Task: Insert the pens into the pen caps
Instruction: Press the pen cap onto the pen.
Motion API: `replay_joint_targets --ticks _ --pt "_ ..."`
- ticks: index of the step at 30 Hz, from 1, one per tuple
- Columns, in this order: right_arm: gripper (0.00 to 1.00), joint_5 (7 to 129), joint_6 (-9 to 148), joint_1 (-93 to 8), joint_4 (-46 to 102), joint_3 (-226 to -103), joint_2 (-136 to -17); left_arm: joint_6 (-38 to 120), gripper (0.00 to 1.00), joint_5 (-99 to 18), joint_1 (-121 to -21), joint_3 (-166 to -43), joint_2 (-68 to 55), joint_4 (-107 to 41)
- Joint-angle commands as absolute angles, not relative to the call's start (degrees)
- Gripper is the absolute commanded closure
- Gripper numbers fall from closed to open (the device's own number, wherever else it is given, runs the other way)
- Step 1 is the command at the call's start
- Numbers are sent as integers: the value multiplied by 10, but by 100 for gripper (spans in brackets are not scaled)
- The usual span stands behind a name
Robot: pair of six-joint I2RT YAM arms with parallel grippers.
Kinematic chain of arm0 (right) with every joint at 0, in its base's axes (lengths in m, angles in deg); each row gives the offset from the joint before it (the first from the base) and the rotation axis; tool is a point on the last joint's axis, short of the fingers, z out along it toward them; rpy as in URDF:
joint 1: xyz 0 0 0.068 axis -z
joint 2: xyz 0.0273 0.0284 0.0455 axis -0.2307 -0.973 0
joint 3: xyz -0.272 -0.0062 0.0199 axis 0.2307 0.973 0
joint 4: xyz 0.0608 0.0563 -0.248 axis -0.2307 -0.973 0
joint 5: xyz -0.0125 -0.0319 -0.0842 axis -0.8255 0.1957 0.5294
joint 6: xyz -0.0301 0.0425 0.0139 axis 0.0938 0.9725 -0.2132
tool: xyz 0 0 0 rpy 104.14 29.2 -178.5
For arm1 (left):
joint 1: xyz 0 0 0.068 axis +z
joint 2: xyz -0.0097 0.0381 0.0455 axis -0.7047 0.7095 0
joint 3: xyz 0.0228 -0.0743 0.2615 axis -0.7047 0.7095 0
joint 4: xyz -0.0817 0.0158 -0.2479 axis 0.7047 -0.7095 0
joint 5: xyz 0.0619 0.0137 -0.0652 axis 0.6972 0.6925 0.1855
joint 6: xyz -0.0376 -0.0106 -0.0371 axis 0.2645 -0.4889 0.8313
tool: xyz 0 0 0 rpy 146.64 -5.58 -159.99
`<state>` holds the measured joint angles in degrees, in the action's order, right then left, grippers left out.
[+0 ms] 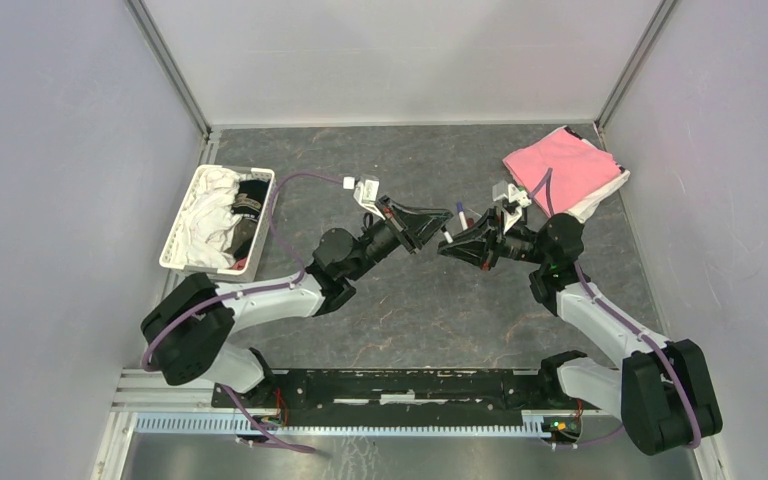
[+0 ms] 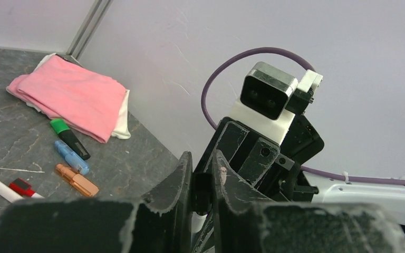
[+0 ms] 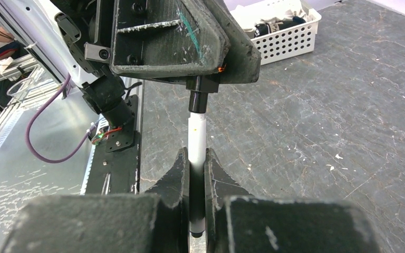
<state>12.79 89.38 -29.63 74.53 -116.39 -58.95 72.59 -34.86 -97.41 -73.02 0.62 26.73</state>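
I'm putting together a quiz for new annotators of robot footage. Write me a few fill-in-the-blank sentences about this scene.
1. The right gripper grips a white pen, and the cap held at its tip by the left gripper is ___.
2. The pink cloth lies on the robot's ___ side.
3. The white basket stands on the robot's ___ side.
4. The black marker nearest the pink cloth is capped in ___.

Missing words: black; right; left; green.

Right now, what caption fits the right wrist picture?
Right gripper holds a white pen; left gripper pinches the black cap at its tip.
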Motion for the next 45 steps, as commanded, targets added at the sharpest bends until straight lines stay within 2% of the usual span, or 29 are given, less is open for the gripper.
replay_joint_targets --ticks 1,10,19,29,38,45 --pt "100 134 883 -299 752 -1166 -581 722 98 -389 -981 -766 18 262" --pt "100 131 887 -298 762 -1164 -584 673 98 -447 -1004 -769 32 182" --pt "100 130 936 -298 815 -1153 -595 454 98 -442 -1071 -758 26 91" --pt "100 98 922 -297 855 -1150 -586 525 98 -494 -1075 -746 84 172" --pt "100 93 901 -274 849 -1156 -577 507 98 -487 -1075 -728 45 74" --pt "100 80 883 -265 846 -1160 -578 519 98 -498 -1075 -701 48 89"
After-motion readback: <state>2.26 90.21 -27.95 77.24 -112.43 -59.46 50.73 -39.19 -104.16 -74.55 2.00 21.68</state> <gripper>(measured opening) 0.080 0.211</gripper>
